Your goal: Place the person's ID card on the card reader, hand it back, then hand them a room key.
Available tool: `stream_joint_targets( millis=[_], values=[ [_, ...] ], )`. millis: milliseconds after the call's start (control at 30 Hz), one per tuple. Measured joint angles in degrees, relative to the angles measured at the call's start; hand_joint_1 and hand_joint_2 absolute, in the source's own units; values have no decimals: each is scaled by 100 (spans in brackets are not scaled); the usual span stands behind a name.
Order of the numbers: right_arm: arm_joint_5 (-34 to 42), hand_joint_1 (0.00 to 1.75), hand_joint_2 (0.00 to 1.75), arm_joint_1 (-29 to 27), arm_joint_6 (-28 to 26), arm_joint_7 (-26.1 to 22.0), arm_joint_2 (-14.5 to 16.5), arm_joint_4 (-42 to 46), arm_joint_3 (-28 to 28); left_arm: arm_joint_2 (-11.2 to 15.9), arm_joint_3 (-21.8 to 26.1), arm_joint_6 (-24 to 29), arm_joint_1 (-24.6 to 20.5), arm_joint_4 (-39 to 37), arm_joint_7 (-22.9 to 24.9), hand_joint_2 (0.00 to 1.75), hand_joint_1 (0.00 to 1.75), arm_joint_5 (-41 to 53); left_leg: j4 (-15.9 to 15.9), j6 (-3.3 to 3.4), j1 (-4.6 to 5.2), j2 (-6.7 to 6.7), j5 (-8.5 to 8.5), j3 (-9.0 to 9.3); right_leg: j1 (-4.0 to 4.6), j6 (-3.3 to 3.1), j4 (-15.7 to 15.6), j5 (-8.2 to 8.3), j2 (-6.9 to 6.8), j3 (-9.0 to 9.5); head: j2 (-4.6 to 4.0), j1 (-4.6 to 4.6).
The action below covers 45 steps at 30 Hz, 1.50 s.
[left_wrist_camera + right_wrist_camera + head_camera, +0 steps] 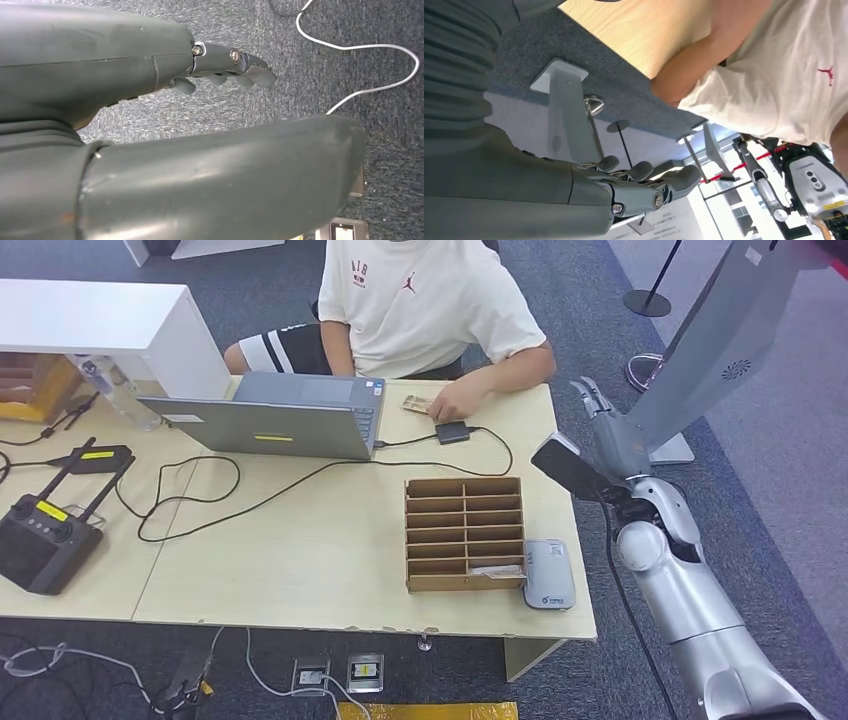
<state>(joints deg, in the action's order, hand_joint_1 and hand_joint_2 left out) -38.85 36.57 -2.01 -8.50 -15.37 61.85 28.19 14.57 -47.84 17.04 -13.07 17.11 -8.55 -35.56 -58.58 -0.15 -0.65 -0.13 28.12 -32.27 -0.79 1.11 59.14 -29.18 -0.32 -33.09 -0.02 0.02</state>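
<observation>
A: Right hand (598,410)?
B: Raised off the table's right edge, near the far corner. Fingers (644,172) stretched out, slightly apart, nothing in them. Released.

A: Left hand (220,65)?
B: Hangs over grey carpet (310,65), a white cable (370,47) looping on the floor beyond it. Fingers extended, thumb apart from them, nothing held.

A: The ID card (417,404)?
B: Flat on the table (300,560) at the far edge, just right of the laptop (275,420). The person's hand (455,400) rests beside it, touching or nearly so; cannot tell which.

A: Card reader (549,574)?
B: Pale grey pad at the near right of the table, right against the wooden slotted rack (465,533). Nothing on its top. Well apart from the card.

A: Room key?
B: A flat card-like piece (496,569) lies in the rack's nearest right slot; too small to say what it is.

A: Anything else?
B: Small black box (452,432) on a cable near the person's hand. Black remote controller (40,540) at the table's left end. Person (425,300) in a white T-shirt seated across.
</observation>
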Motion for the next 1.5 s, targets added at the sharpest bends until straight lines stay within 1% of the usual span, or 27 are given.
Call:
stream_joint_targets(
  millis=[133,267,367,467,600,767,1033,1500],
  values=[
    [554,0,175,-316,352,231,1,806,-114,37,54,16,107,20,-87,0,0,-17,0,0,0,2,1,0,1,-1,0,-1,3,-4,0,-1],
    [1077,0,175,-662,572,508,-10,1636,-227,65,77,40,167,20,-171,0,0,-32,0,-1,-1,1,1,1,2,-3,-2,-3,0,-3,0,0],
    [1478,0,175,-1048,734,639,-119,2320,-296,79,77,56,206,19,-289,0,0,-15,0,-2,0,1,2,2,1,-3,-4,-3,1,-3,0,0],
    [1543,0,175,-1419,849,704,-294,2899,-316,80,77,54,231,13,-346,0,0,4,0,-4,0,3,5,0,0,-3,-5,-3,2,-2,0,1],
    [1504,0,175,-1751,860,693,-440,3354,-308,75,77,54,238,9,-357,0,0,1,0,-6,0,8,6,4,1,-2,-6,-3,5,-1,0,1],
    [1376,0,175,-2128,654,543,-563,3516,-250,63,79,57,261,7,-390,0,0,-13,1,-6,-1,6,6,3,1,-3,-5,-3,5,-1,0,-1],
    [1198,0,175,-2460,606,768,-806,3559,-73,35,79,55,278,7,-391,0,0,-26,1,-6,-1,6,6,1,1,-3,-5,-3,5,-1,0,-1],
    [1075,0,175,-2610,603,1078,-1120,3557,371,34,83,56,304,5,-390,0,0,4,1,-6,-1,6,6,2,1,-3,-5,-3,5,-1,0,0]
  ],
)
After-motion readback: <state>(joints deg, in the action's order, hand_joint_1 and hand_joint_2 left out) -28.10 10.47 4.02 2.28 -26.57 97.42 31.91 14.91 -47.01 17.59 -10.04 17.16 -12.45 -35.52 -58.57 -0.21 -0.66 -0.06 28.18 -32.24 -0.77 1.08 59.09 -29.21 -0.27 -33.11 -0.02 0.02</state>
